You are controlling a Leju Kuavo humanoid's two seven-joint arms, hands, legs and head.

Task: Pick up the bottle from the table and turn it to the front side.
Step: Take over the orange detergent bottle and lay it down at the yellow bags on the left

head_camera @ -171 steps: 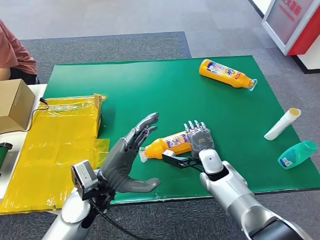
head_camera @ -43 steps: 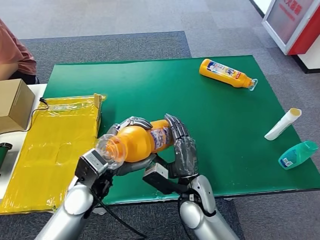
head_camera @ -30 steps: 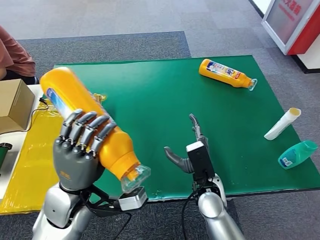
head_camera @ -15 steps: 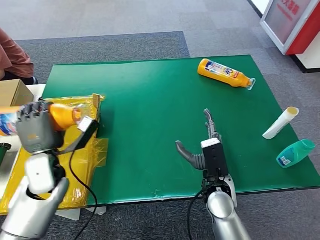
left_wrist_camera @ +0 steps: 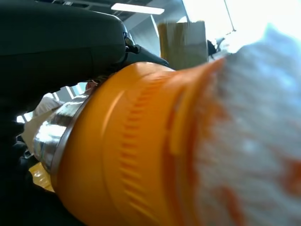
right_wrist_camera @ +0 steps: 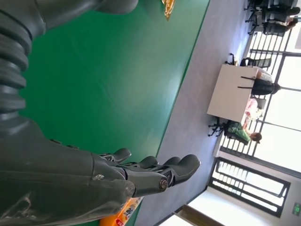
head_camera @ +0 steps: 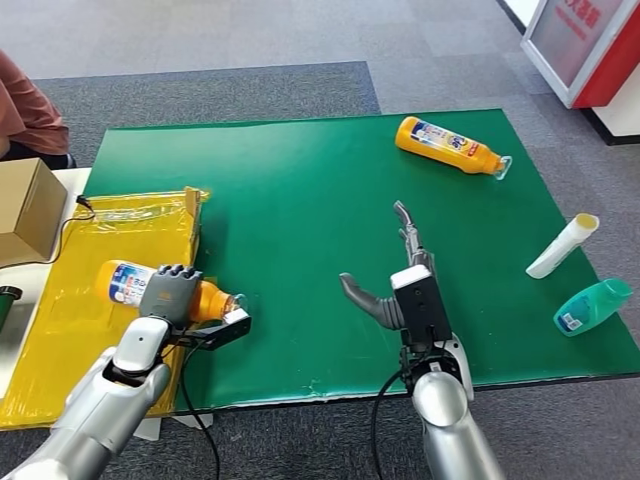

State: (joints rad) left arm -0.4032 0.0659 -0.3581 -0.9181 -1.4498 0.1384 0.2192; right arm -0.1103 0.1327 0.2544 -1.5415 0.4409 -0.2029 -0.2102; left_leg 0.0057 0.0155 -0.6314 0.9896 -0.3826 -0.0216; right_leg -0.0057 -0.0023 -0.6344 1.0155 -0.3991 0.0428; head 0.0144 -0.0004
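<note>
One orange bottle [head_camera: 136, 287] lies on its side over the yellow plastic sheet [head_camera: 90, 330], left hand [head_camera: 170, 291] wrapped round its neck end, fingers clamped on it. Right hand [head_camera: 386, 290] hovers over the green mat [head_camera: 317, 180], fingers spread, holding nothing. Another orange bottle [head_camera: 450, 146] lies far back.

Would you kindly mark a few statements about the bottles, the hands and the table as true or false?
1. The left hand holds an orange bottle over the yellow sheet. True.
2. The right hand grips a bottle. False: it is open and holds nothing.
3. A second orange bottle lies at the far side of the green mat. True.
4. The teal bottle stands upright. False: it lies on its side near the mat's right edge.
</note>
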